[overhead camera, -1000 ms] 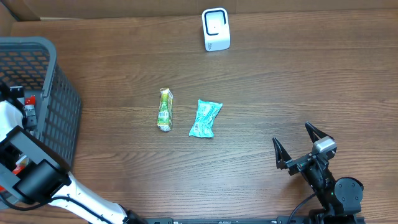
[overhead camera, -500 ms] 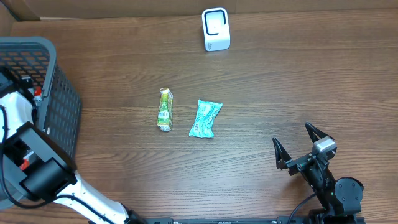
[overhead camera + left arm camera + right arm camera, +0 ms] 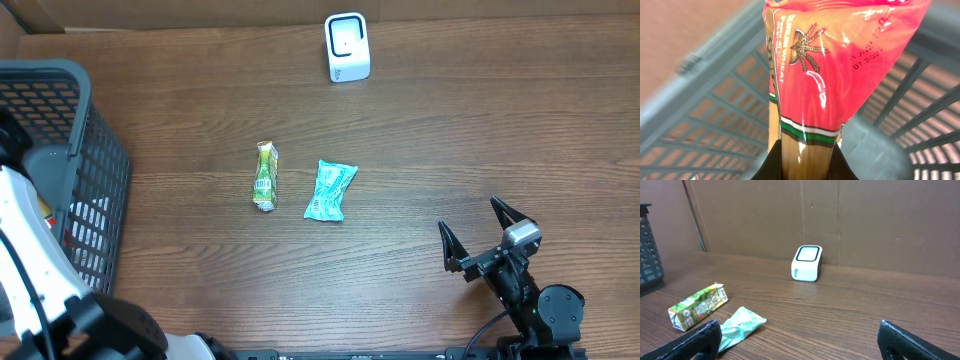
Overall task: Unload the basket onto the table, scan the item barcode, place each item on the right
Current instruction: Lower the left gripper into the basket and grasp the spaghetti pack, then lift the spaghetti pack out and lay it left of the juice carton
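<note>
Left gripper [image 3: 805, 162] clamped on end of pink wheat-pasta packet [image 3: 830, 65], grey basket [image 3: 100, 170] walls around, table's 9 o'clock. End-grip likely keeps print clear for scanner [image 3: 347, 47], 12 o'clock. Right gripper [image 3: 468, 217] wide open, empty, 5 o'clock.

Cut off at the top edge of the left wrist view: upper end of pink packet [image 3: 810, 65]. Cut off at the bottom edge there: left gripper [image 3: 805, 167], only dark fingertips showing either side of the packet's lower end. Blurred behind: grey basket [image 3: 715, 60], bars smeared, contents not made out.

Overhead: same gripper not made out under left arm [image 3: 25, 240]; basket clipped at left edge.

Right wrist view: right gripper [image 3: 799, 337] clipped at both bottom corners; teal packet [image 3: 742, 322] partly behind one finger; print on green carton [image 3: 697, 305] too small to read.
</note>
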You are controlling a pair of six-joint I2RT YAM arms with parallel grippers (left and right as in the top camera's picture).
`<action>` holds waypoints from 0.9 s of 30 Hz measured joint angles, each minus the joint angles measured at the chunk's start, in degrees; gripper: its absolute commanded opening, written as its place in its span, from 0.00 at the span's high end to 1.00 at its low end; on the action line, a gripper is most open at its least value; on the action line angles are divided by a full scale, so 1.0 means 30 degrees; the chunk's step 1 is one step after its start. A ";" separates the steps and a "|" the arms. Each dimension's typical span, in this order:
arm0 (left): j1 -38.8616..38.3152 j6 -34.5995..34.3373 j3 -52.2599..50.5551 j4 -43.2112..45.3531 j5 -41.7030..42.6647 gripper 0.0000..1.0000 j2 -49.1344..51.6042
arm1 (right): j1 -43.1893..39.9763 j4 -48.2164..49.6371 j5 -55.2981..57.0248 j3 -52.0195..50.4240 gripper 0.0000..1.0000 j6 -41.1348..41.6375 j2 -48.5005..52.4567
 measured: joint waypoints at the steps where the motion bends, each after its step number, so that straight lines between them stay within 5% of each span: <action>1: 0.0000 -0.0102 0.0022 -0.0007 -0.0007 0.96 -0.0313 | 0.0000 -0.0007 0.0007 0.0000 0.00 -0.0007 0.0000; 20: -0.0474 -0.0663 0.0022 0.3089 -0.0080 0.96 -0.6739 | 0.0000 0.0000 0.0000 0.0000 0.00 0.0007 0.0000; 27: -0.2229 -0.1064 0.0051 0.1202 0.0925 0.96 -0.9100 | -0.0007 -0.0007 0.0000 0.0000 0.00 -0.0007 0.0000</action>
